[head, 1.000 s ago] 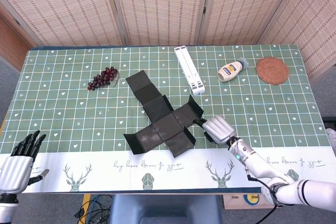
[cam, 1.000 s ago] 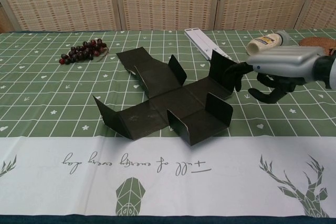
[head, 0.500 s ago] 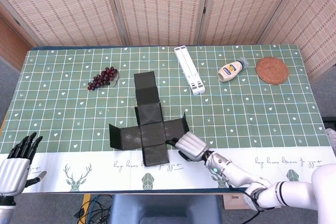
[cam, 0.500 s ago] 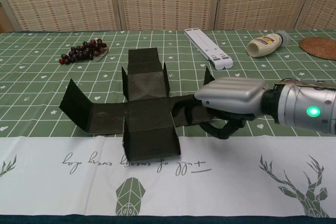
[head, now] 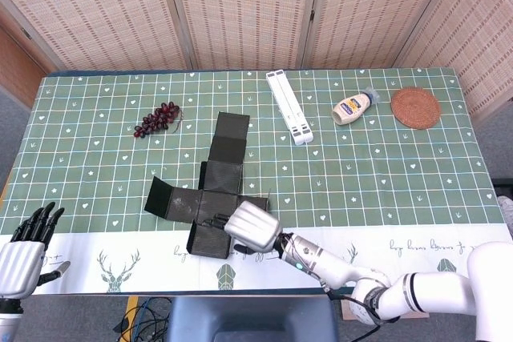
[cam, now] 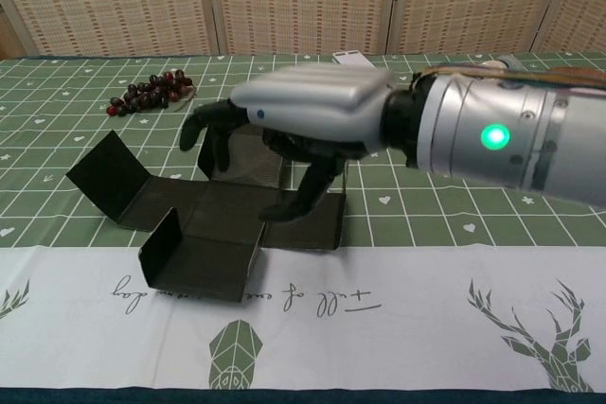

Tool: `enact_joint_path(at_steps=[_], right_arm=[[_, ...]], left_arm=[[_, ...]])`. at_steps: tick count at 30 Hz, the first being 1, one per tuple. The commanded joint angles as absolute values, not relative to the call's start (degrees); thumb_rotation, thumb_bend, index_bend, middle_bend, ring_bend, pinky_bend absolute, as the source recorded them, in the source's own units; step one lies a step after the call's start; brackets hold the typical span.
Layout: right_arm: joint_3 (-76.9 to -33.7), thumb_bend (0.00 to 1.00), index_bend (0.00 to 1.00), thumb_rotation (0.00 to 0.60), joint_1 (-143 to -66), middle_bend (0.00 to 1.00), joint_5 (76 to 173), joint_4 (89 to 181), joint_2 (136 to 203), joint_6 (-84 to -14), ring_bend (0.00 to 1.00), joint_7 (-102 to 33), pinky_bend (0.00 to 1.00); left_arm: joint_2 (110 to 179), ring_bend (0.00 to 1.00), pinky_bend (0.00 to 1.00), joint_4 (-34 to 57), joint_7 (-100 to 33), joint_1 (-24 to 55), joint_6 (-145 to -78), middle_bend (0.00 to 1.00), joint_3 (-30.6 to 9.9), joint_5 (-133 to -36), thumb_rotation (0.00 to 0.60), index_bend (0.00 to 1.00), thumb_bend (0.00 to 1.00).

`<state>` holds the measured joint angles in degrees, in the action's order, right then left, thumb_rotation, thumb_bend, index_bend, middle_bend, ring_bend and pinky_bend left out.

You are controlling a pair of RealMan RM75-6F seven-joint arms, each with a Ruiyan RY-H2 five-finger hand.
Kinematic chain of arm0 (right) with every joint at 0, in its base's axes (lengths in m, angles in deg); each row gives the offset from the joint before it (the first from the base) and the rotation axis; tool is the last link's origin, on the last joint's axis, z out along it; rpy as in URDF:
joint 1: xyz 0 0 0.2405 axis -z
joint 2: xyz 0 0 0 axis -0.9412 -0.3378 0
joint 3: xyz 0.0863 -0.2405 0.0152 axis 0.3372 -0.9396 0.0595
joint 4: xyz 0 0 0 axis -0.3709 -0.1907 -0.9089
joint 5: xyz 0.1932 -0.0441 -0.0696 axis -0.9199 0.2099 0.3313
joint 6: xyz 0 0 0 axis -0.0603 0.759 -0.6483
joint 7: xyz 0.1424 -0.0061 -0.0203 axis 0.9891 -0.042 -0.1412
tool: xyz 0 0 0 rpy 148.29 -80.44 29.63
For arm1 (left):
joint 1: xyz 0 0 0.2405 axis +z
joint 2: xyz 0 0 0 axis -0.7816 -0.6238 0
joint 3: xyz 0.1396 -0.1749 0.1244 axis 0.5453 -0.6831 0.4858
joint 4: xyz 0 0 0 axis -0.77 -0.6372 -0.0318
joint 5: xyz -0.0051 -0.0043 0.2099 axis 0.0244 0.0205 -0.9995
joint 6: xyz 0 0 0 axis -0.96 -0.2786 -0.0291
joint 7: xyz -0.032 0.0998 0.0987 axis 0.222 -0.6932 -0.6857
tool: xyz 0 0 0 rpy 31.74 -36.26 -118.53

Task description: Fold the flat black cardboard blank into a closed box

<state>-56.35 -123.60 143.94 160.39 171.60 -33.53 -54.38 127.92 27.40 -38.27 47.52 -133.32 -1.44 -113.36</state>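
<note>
The black cardboard blank (head: 227,150) lies as a cross on the green tablecloth, left of centre and near the front. Its long strip points away from me, and the left flap (cam: 104,177) and a front flap (cam: 163,238) stand partly raised. My right hand (head: 252,226) sits over the blank's right arm near the white border. In the chest view the right hand (cam: 308,106) fills the middle, dark fingers (cam: 216,131) curled over the blank and thumb (cam: 301,194) hanging above it, gripping nothing. My left hand (head: 24,247) hovers at the front left corner, fingers spread, holding nothing.
A bunch of dark grapes (head: 157,118) lies behind the blank to the left. A white folding stand (head: 288,106), a mayonnaise bottle (head: 353,106) and a round woven coaster (head: 415,107) sit along the back right. A woven screen stands behind the table (head: 401,182).
My right hand has dragged the blank left and toward the front edge, turning it so the long strip points away. The left hand has barely moved.
</note>
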Motion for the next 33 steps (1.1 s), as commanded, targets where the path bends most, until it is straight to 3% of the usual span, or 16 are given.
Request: enact_joint_path(at_steps=[1,7,19,22,28,33], right_arm=[[-52.78,0.24,0.17,0.6,-125.15,0.32,141.07,160.69,168.43,-33.53,0.83,-57.24,0.97],[-50.28,0.23,0.17,0.6,-128.4,0.32,134.15,154.53,168.33,-30.86,0.83,-62.55,0.97],[-49.71,0.24,0.17,0.6,-135.21,0.32,124.78,136.95,177.84,-24.5,0.83,-62.87,0.97],[-49.98,0.3,0.17,0.6,-136.95,0.32,122.92,134.0,180.01,-22.84,0.83,-63.36,0.97],[-50.76,0.53,0.17,0.6,-139.47,0.32,118.31,129.46,183.59,-20.32,0.83,-64.47,0.97],[-52.26,0.62,0.17,0.6,-140.65,0.32,115.33,126.77,185.52,-19.14,0.83,-65.63,0.97]], left_arm=[[128.09,0.04,0.15,27.43,-38.28,47.49,-133.3,0.0,-1.33,-113.54,0.6,0.0,0.1],[127.98,0.04,0.16,27.49,-38.28,47.66,-133.42,0.0,-1.27,-113.39,0.6,0.0,0.1],[127.54,0.04,0.16,28.04,-38.69,48.04,-133.48,0.0,-1.02,-113.16,0.6,0.0,0.1],[127.37,0.04,0.16,28.16,-38.78,48.16,-133.44,0.0,-0.95,-113.0,0.6,0.0,0.1],[127.33,0.04,0.15,27.87,-38.47,48.48,-133.35,0.0,-0.72,-112.7,0.6,0.0,0.1],[127.42,0.04,0.16,27.31,-37.84,48.95,-133.67,0.0,-0.54,-112.54,0.6,0.0,0.1]])
